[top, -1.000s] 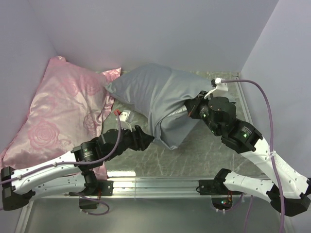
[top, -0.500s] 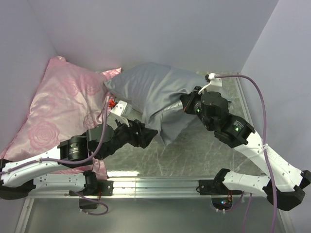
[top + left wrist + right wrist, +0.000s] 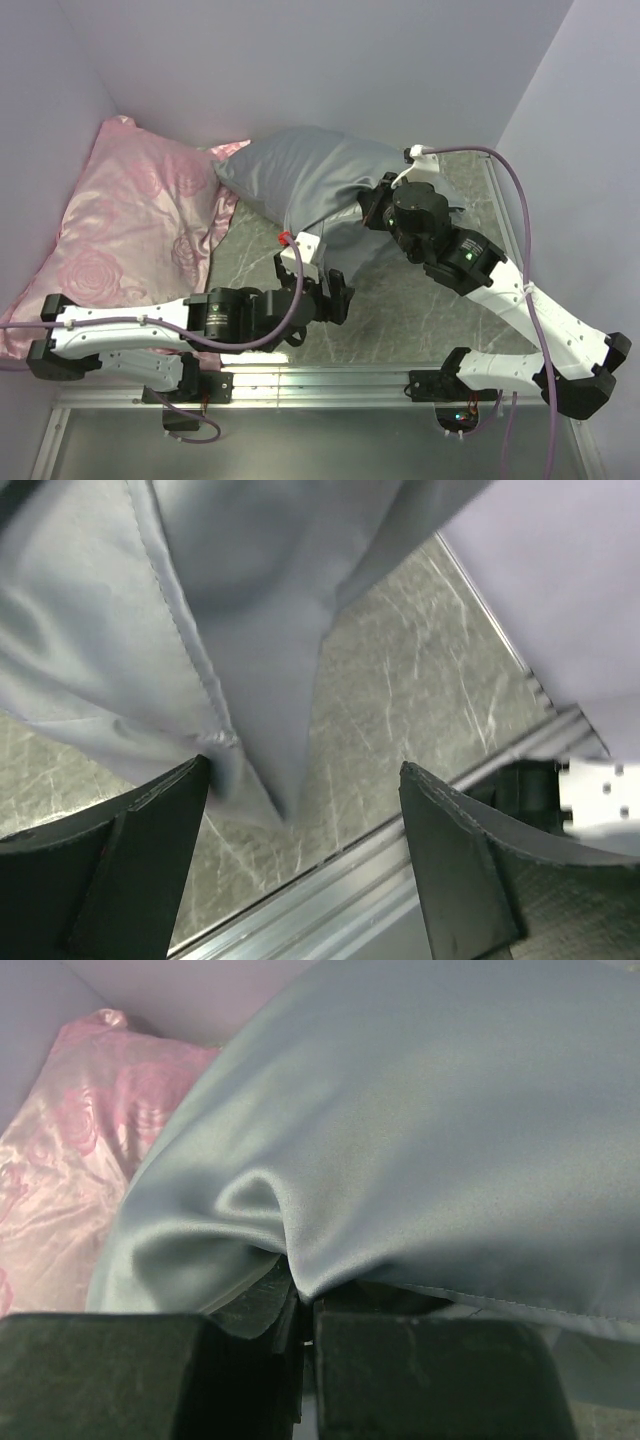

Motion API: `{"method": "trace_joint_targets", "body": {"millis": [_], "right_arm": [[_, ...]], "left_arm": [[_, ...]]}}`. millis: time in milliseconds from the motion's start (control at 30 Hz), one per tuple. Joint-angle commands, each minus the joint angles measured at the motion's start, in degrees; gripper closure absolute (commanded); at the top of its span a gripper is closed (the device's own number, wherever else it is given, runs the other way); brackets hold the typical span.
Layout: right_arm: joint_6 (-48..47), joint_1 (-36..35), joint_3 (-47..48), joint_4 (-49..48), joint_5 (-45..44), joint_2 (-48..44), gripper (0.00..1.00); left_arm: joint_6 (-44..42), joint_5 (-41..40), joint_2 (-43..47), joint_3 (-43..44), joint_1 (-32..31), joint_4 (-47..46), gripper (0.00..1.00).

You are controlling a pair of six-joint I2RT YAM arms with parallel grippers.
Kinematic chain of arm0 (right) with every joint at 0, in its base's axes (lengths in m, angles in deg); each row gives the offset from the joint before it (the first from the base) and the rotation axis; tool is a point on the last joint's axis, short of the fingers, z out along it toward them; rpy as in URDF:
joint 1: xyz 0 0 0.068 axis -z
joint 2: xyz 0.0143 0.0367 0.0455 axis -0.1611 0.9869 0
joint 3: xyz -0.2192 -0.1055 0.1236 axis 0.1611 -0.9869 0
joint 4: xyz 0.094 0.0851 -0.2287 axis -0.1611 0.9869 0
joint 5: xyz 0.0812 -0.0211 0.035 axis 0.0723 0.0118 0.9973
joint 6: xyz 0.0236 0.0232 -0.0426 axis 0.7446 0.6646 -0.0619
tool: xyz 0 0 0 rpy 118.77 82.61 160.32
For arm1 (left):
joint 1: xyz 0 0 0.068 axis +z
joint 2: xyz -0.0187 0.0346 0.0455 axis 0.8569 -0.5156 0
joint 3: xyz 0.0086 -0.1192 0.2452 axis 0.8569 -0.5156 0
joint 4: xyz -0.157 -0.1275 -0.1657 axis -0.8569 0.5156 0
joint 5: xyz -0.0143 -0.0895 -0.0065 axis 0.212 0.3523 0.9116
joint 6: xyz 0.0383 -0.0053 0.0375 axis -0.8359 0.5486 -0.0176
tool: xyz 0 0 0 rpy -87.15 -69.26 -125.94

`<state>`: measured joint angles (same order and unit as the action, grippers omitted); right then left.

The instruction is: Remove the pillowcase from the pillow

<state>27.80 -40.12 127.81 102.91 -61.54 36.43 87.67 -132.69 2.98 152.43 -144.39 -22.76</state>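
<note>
The grey-blue pillowcase lies bulging at the back of the table, and the white pillow is mostly hidden inside it. My right gripper is shut on a fold of the pillowcase at its near right side; in the right wrist view the fingers pinch the fabric where it bunches up. My left gripper is open and empty just below the case's lower edge. In the left wrist view a pointed corner of the pillowcase hangs between the spread fingers without being held.
The pink rose-patterned satin pillow fills the left side against the wall and also shows in the right wrist view. The marbled table ends in a metal rail at the front. Lilac walls close in the back and both sides.
My left gripper has let go of the pillowcase's lower edge, swung right and up, and now stands open. My right gripper has moved left and back with the fabric.
</note>
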Motion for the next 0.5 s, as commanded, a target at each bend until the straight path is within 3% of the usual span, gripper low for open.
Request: {"method": "trace_joint_targets", "body": {"millis": [0, 67, 167, 267, 300, 367, 400, 467], "right_arm": [[-0.4, -0.4, 2.7, -5.7, -2.6, 0.0, 1.0], [-0.4, -0.5, 2.8, -5.6, -2.6, -0.2, 1.0], [-0.4, -0.7, 3.0, -5.4, -2.0, -0.6, 1.0], [-0.3, -1.2, 3.6, -4.9, -1.8, -0.9, 1.0], [-0.3, -1.3, 3.8, -4.9, -1.7, -1.1, 1.0], [-0.6, -1.5, 4.9, -4.3, -1.9, -1.0, 1.0], [-0.7, -1.5, 5.2, -4.2, -2.2, -1.1, 1.0], [-1.1, -1.5, 6.1, -3.8, -2.9, -1.0, 1.0]], "left_arm": [[6.3, -11.3, -2.7, 5.4, -1.3, 4.6, 0.18], [9.9, -14.5, -3.6, 5.8, -1.4, 10.5, 0.17], [11.7, -17.3, -3.3, 3.8, -0.4, 10.4, 0.17], [8.7, -15.3, -1.7, 1.0, 2.5, 5.8, 0.34], [7.6, -14.6, -1.2, 0.2, 3.0, 4.3, 0.5], [5.5, -12.5, -0.8, -2.3, 4.0, 0.6, 0.6], [5.3, -11.7, -0.4, -2.8, 4.2, -0.2, 0.72], [5.1, -9.5, 0.3, -4.6, 4.2, -1.6, 0.84]]}}
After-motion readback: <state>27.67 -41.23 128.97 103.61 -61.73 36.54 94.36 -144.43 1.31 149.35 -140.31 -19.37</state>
